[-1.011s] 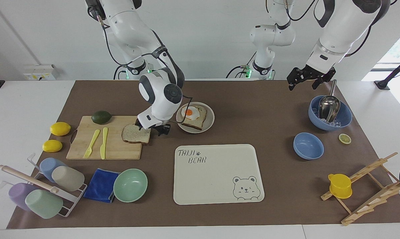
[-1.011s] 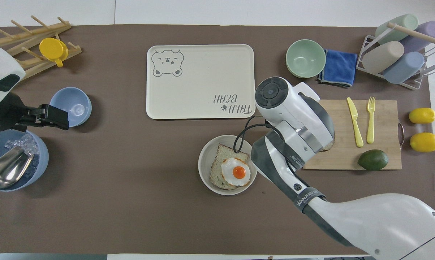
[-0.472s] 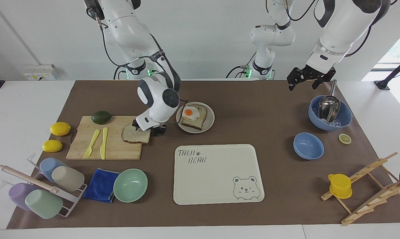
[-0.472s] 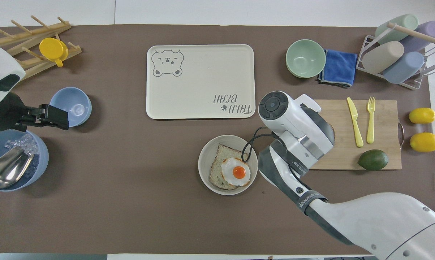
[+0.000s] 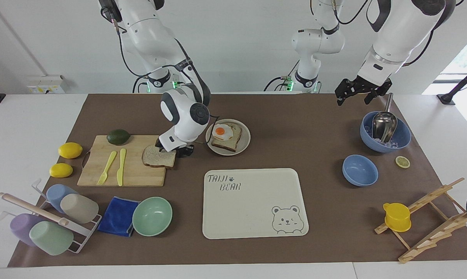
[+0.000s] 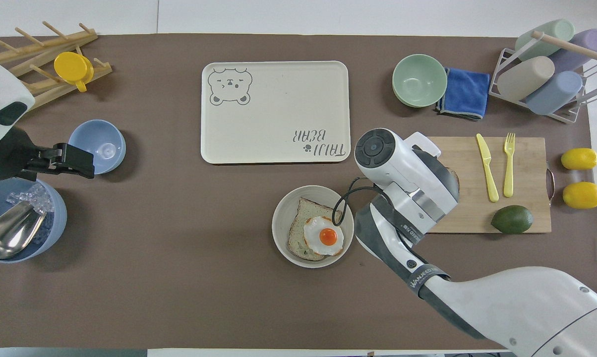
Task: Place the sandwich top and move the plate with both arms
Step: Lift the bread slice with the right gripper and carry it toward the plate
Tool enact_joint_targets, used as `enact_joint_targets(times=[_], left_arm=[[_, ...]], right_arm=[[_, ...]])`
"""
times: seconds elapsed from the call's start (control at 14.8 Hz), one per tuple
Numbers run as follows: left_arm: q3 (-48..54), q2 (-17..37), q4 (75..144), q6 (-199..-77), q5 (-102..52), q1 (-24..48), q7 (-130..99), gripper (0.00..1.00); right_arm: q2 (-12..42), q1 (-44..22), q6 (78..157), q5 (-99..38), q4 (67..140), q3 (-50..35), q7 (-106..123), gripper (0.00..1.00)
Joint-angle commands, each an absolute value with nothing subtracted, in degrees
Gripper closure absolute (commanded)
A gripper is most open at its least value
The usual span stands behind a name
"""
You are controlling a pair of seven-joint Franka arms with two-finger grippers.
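Since the earlier frames, right tool (image 5: 176, 149) has dropped lower and drawn in toward the robots, now at the plate-side edge of sandwich top (image 5: 158, 157); left arm unchanged. Right tool's fingers sit low at the slice's crust; wrist housing hides them from overhead, but they are still apart, not yet closed on the bread. Sandwich top lies flat on cutting board (image 5: 101, 174), at the board's corner nearest plate (image 5: 245, 145), overhanging slightly, prob. so the crust edge is reachable from the side. Plate sits on counter (image 5: 295, 131) just beside the board toward the left arm's end, carrying bread slice w/ fried egg (image 5: 222, 131); short transfer path for the top slice. Left tool (image 5: 358, 91), fingers apart, waits over the counter near blue bowl w/ scoop (image 5: 404, 133), clear of the work area until the two-arm plate move. Tray (image 5: 253, 221) lies farther from the robots than the plate, unoccupied; likely destination.
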State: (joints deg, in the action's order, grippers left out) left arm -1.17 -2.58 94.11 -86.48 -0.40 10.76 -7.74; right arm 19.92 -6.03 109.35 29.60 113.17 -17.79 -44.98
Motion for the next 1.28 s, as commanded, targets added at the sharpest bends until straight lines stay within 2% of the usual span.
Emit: enact_joint_targets(times=[0.0,0.2,0.27,0.4,0.67,0.88,1.21], left_arm=[[-0.7,-2.9,93.5,-85.3,0.4,9.9,-7.3,0.0],[-0.7,-3.0,93.5,-85.3,0.4,9.9,-7.3,0.0],[-0.7,-3.0,93.5,-85.3,0.4,9.9,-7.3,0.0],[-0.7,-3.0,93.5,-85.3,0.4,9.9,-7.3,0.0],[-0.7,-3.0,93.5,-85.3,0.4,9.9,-7.3,0.0],[-0.7,-3.0,93.5,-85.3,0.4,9.9,-7.3,0.0],[-0.7,-3.0,93.5,-85.3,0.4,9.9,-7.3,0.0]], right_arm=[[18.1,-5.1,111.1,31.5,115.7,-18.5,-44.7,0.41],[18.2,-5.3,109.9,31.5,114.8,-18.5,-44.4,0.89],[18.5,-5.3,109.3,31.6,114.2,-18.6,-43.9,1.0],[18.7,-5.5,106.5,31.6,112.5,-19.6,-43.7,1.0],[21.6,-6.0,89.8,32.3,100.2,-26.4,-43.2,1.0],[21.6,-6.0,81.3,32.6,96.7,-31.9,-44.4,1.0],[20.6,-4.7,75.6,32.8,93.2,-40.1,-53.4,1.0]])
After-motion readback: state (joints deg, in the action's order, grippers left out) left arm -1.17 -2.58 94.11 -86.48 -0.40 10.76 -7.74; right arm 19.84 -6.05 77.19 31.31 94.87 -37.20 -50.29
